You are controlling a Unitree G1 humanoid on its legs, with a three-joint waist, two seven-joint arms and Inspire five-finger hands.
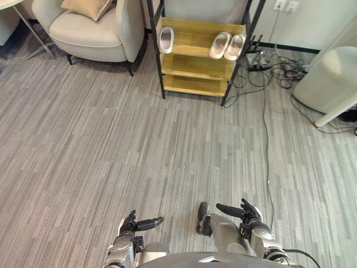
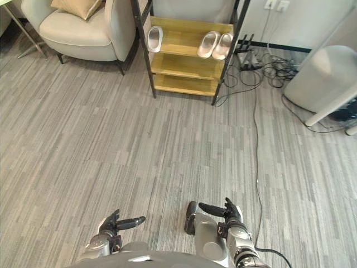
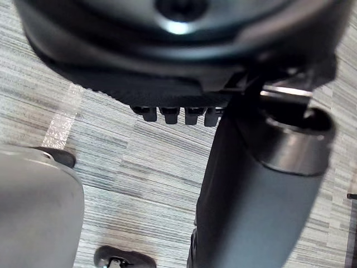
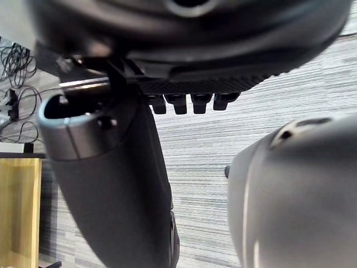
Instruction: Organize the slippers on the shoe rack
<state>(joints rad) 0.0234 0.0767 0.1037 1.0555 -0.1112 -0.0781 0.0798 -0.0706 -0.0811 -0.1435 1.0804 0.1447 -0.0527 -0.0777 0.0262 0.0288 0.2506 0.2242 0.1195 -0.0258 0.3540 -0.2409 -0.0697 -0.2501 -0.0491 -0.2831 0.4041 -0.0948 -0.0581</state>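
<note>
the task looks close to finished, as far as can be judged: three slippers already sit on the highest visible shelf of the shoe rack (image 1: 192, 34), and the grey floor (image 1: 167, 145) in front of the rack has no slipper lying on it. a single slipper (image 1: 166, 39) lies at the left end of that shelf, close to the rack's left post. a pair of slippers (image 1: 220, 45) lies toward the right end, the two side by side and just touching or nearly so. what may be left is small: the single slipper stands well apart from the pair, so it could be moved along the shelf, though i cannot tell whether that is wanted. the single slipper is pale grey-white with a broad strap and an open hollow for the foot, lying flat, lengthwise from front to back of the shelf. the pair is a warmer cream colour, the same slide shape, both flat and leaning slightly to one side. they look soft and light. the left hand (image 1: 134, 226) and the right hand (image 1: 249, 216) hang low, well away from the rack, each with fingers relaxed and thumb spread outward, holding nothing. an armchair (image 1: 89, 28) stands just beside the rack's left side.
</note>
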